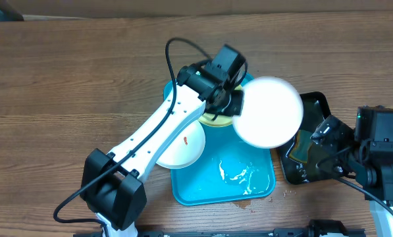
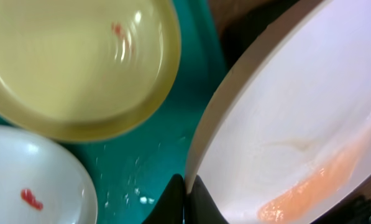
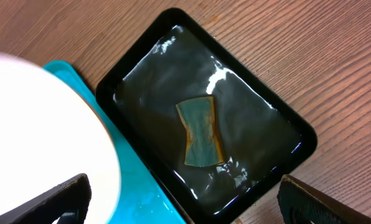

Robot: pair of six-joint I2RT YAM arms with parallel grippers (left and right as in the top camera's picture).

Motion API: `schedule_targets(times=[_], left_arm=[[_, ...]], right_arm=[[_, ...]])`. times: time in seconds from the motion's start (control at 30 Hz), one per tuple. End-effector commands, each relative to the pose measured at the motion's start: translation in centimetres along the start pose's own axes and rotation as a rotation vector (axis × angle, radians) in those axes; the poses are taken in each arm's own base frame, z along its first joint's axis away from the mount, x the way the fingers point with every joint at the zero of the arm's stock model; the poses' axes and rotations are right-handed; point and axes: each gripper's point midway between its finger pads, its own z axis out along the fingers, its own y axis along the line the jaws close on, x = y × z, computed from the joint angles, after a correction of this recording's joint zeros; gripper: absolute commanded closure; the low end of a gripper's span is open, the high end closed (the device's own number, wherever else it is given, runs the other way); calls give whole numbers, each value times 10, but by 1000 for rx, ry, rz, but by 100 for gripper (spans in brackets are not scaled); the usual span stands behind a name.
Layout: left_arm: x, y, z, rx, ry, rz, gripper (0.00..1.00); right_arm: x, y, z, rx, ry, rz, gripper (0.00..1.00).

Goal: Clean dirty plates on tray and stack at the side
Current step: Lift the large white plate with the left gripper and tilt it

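Cleaning is judged to be at an early stage: nothing is seen stacked on the table [image 1: 64,79] beside the blue tray [image 1: 255,187], and all three plates are shown with an orange-red smear. One white plate [image 1: 270,112] is held up at a tilt over the far right corner of the blue tray, its rim pinched between the narrowed jaws of the left gripper [image 2: 186,198]; an orange streak is visible across its face in the left wrist view. The yellow-green plate [image 2: 79,62] and the second white plate [image 1: 183,143] are seen lying in the blue tray, close together, though whether they touch cannot be told. The right gripper [image 3: 182,202] is spread wide and empty above the black tray [image 3: 278,118], where a sponge [image 3: 201,134] is seen lying untouched in what looks like shallow water. Wiping of the lifted plate is judged to be the step in hand, with two more plates and the stacking not yet done.
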Motion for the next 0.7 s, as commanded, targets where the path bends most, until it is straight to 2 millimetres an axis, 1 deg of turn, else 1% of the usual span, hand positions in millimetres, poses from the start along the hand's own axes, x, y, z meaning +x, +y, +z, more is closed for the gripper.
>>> schedule_targets(times=[0.0,0.07,0.17,0.27,0.37,0.47,0.57,0.67], left_arm=[[-38,-20,-15,-55,-204,48,96],[-51,-27,-16,-102,-296,67,96],[-65,-43,-18,-186,-435,109,96],[-73,-71,-19,-280,-573,246,96],[-75,-88,-23,-423,-684,362,96],[-68,-104,-24,-520,-736,453,96],[-62,-113,-24,-567,-766,482,96],[-61,-115,-26,-594,-777,497,96]], right_arm=[[-5,1,-6,-8,-19,11,2],[-3,0,-6,-4,-12,11,2],[0,0,-6,-7,2,10,2],[1,-1,-6,-4,7,10,2],[2,-1,-6,-2,10,10,3],[3,-3,-6,3,17,9,3],[5,-4,-6,7,23,9,3],[5,-4,-6,7,23,9,3]])
